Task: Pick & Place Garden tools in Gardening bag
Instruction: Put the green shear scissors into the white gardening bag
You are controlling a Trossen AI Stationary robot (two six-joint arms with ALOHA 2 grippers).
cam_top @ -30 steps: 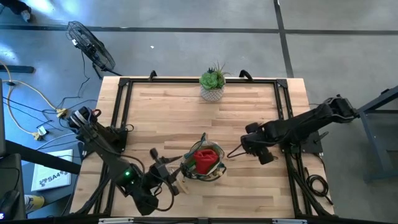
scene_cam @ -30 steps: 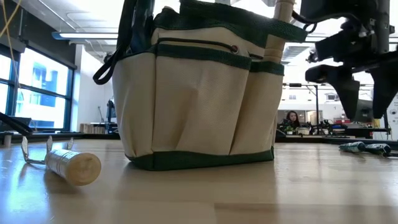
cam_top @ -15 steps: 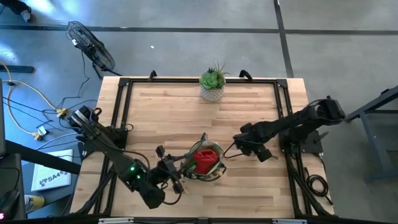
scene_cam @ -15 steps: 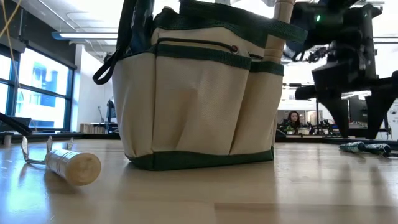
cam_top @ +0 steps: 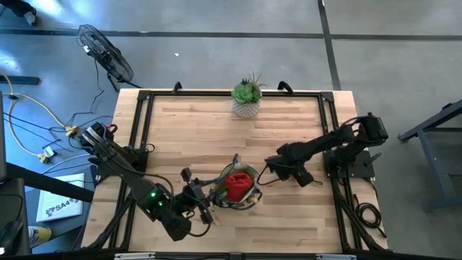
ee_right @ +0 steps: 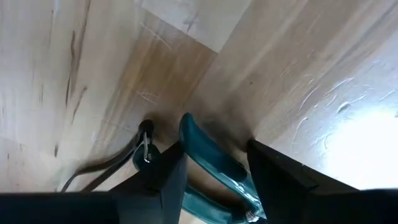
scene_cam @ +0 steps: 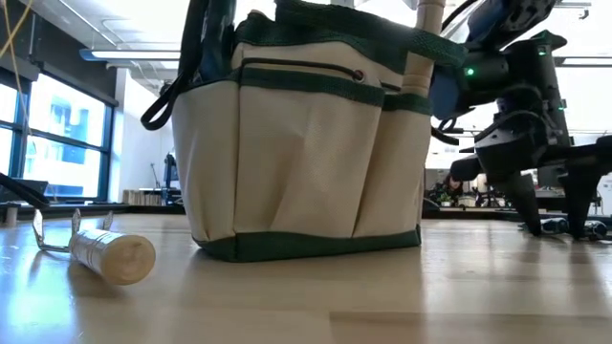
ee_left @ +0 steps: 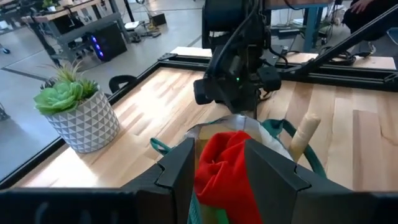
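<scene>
Right hand, fingers apart, straddles the glossy teal-handled pruner (left hand also apart).

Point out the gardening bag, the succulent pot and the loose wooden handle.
gardening bag (scene_cam: 287, 162), low view, front fabric panel.
succulent pot (cam_top: 246, 107), high view, white pot wall.
wooden handle (scene_cam: 115, 256), low view, rounded handle end.

Grey concrete floor with a standing fan; tall windows behind.

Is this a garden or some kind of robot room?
Probably a robot lab or workshop, not a garden: the wooden table has a metal frame, cables trail over a concrete floor, and work desks stand behind.
</scene>
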